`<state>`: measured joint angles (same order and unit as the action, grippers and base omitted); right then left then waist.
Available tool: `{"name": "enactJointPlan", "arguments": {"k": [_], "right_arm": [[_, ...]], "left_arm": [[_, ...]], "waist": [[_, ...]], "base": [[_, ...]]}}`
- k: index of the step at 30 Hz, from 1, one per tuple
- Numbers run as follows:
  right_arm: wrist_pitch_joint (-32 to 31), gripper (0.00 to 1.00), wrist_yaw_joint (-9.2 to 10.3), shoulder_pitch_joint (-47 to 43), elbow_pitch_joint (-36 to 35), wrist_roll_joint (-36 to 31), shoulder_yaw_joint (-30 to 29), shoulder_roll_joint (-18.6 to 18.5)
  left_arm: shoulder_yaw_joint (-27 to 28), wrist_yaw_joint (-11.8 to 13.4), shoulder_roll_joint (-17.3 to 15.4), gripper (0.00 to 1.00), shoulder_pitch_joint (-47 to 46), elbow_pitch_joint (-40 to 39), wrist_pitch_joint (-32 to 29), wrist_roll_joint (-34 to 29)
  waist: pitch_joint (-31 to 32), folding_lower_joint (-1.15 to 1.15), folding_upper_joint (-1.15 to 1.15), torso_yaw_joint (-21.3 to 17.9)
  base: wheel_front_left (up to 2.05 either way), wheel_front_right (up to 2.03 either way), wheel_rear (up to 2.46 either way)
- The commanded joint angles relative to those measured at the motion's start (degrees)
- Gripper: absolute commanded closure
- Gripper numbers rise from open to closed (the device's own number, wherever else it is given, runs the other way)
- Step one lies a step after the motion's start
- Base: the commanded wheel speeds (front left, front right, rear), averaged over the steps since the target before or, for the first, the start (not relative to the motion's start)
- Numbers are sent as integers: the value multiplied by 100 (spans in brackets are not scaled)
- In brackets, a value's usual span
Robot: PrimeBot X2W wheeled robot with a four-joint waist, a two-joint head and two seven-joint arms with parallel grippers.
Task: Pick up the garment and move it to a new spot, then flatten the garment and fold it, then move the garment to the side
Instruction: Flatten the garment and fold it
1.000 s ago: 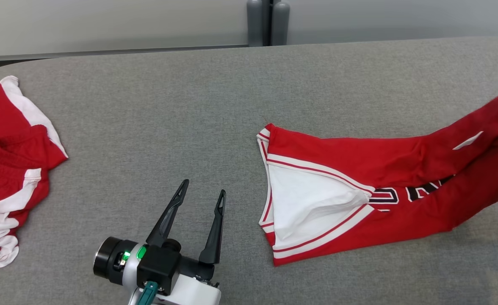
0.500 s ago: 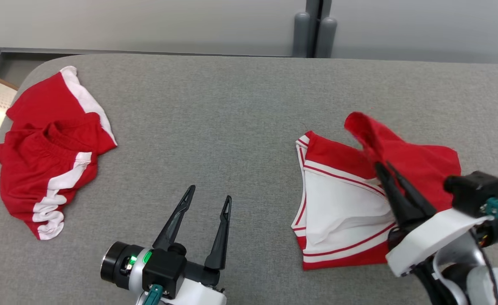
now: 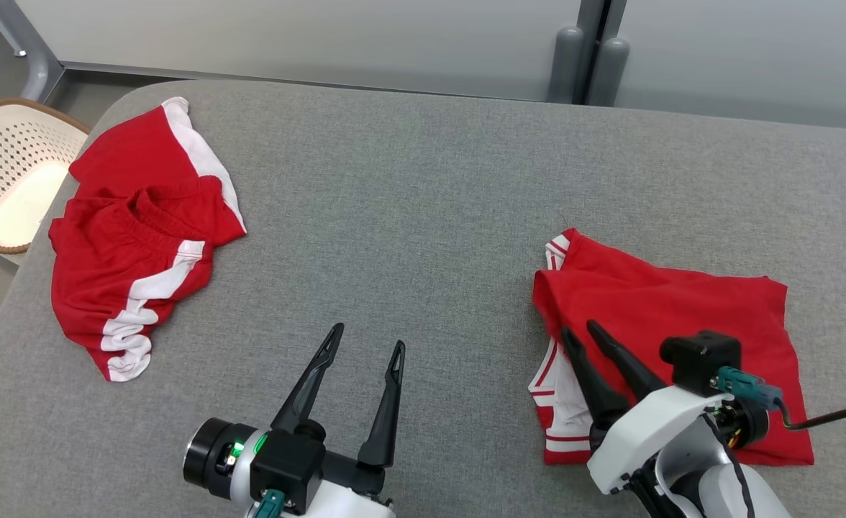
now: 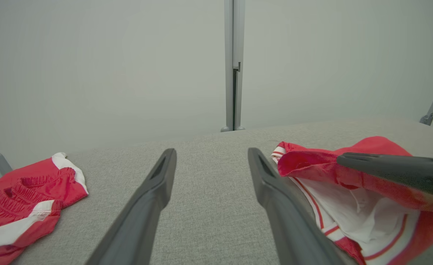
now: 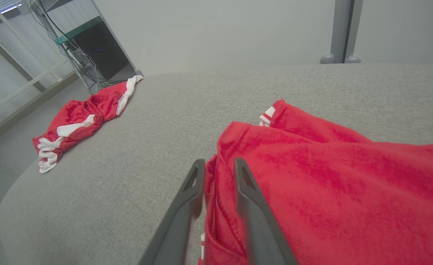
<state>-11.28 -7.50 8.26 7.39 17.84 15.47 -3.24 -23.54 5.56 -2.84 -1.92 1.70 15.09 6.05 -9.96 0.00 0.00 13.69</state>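
A big grey cloth-covered counter [image 3: 408,201] has two red clothes on it.

The red top with white and red striped edges [image 3: 682,309] lies on the right side of the counter. It is folded over on itself, so the red back faces up. A bit of its white inside peeks out at the near left edge. In the left wrist view the white inside [image 4: 367,217] shows under the red flap.

The right claw [image 3: 578,328] is over the left part of this red top. Its two dark fingers are a little bit open, with a thin gap between them. In the right wrist view the right claw [image 5: 219,161] has the folded red edge right by that gap. That edge is still up off the cloth beneath it.

The left claw [image 3: 367,337] is near the front middle of the counter. It is wide open and has nothing in it. Grey counter shows between its fingers.

The red shorts with a white side stripe [image 3: 128,252] lie crumpled in a heap on the far left of the counter, well apart from the red top.

A cream plastic basket with little holes and a brown rim [image 3: 13,144] sits off the counter, past its left edge and down lower, near the shorts. Its pale bottom shows inside.
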Motion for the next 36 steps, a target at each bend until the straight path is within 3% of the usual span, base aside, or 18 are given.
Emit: {"name": "enactJointPlan", "arguments": {"k": [1, 8, 14, 17, 19, 27, 36], "right_arm": [[105, 0, 3, 81, 27, 98, 4, -6], [868, 0, 2, 250, -279, 292, -211, -8], [1729, 0, 3, 294, -327, 550, 9, -576], [2327, 0, 3, 287, -41, 525, 206, -1009], [2550, 0, 2, 266, 229, 324, 210, -1108], [2658, 0, 3, -196, 753, -584, -225, -805], [2656, 0, 3, -805, 693, -980, -736, -414]], "left_arm": [[4, 24, -12, 0, -31, -6, 9, 9], [199, 106, -12, 0, 104, -72, 9, 67], [581, 194, -18, 0, 164, -173, 8, 189], [856, 205, -14, 0, 233, -224, 6, 195], [1017, 200, -15, 0, 341, -244, 5, 148], [1461, 102, -13, 0, 855, -137, 5, 50], [1693, -64, -15, 0, 1345, 100, 5, 186]], "waist": [[10, 0, 0, -8], [86, 0, 0, -280], [131, 0, 0, -604], [209, 0, 0, -833], [300, 0, 0, -984], [788, 0, 0, -1359], [1155, 0, 0, -1442]], "base": [[0, 0, 0], [0, 0, 0], [0, 0, 0], [0, 0, 0], [0, 0, 0], [0, 0, 0], [0, 0, 0]]}}
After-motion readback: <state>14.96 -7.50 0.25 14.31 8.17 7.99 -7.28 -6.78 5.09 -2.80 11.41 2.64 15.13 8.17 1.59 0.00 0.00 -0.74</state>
